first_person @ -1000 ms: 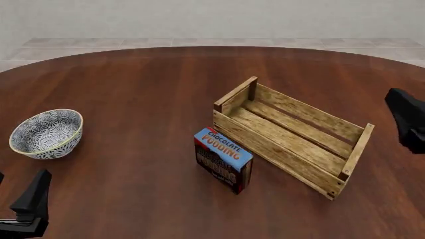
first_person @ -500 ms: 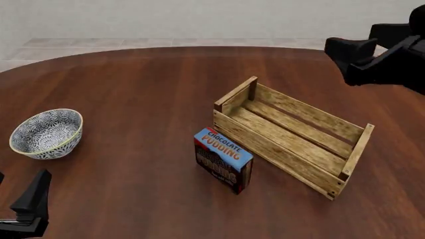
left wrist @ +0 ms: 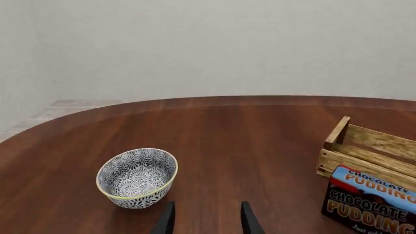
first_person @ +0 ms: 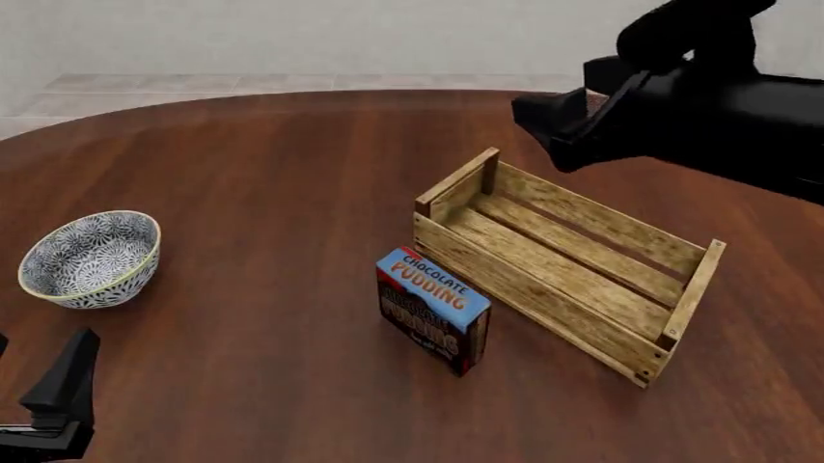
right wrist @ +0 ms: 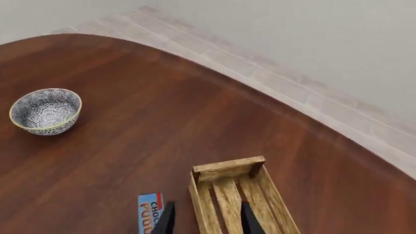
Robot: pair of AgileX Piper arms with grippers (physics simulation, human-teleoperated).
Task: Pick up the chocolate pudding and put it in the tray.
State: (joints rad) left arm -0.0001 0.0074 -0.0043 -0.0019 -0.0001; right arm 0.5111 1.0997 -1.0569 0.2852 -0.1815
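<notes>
Right gripper (first_person: 547, 121) had swung in above the tray (first_person: 566, 260), jaws spread; left gripper's (left wrist: 206, 222) jaws spread too.

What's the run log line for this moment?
right gripper: open, above tray | left gripper: open, idle | chocolate pudding: on table beside tray

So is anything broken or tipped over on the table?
Nothing stands out. The chocolate pudding stands upright beside the tray, which looks whole and sits flat. The bowl is right way up, and nothing is spilled.
</notes>
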